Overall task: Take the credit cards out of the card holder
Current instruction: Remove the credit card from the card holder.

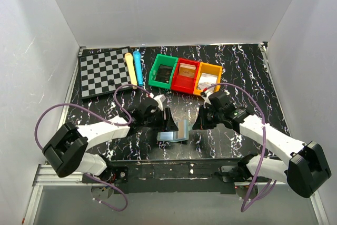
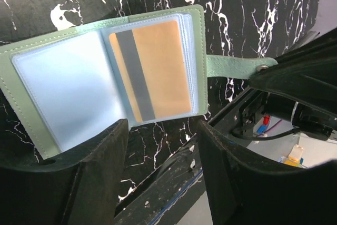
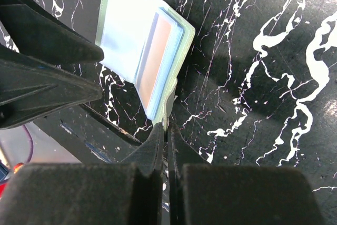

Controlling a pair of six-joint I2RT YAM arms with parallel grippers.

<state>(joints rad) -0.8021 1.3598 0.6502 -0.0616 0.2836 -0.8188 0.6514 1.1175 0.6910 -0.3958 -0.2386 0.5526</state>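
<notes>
Card holder (image 2: 63, 93) is held open above black marbled table (image 2: 263, 3), near the front edge, between the two arms. Both panels face up, lined with clear sleeves. Tan-orange credit card (image 2: 158, 72) with a grey stripe sits inside the sleeve on the tab-side panel (sleeves are layered there; cannot tell if more cards lie beneath). Right gripper (image 3: 166, 127): jaws pressed together, pinching the holder's teal tab (image 2: 231, 66) at its snap end. Left gripper (image 2: 163, 125): jaws spread, poised at the tab-side panel's short edge, by the card's end; one finger (image 2: 100, 172) overlaps the corner of the pale panel, contact unclear. At the back, well apart: green bin (image 1: 163, 71), red bin (image 1: 185, 75) and orange bin (image 1: 208, 77) in a row, checkerboard (image 1: 104, 72) to their left.
</notes>
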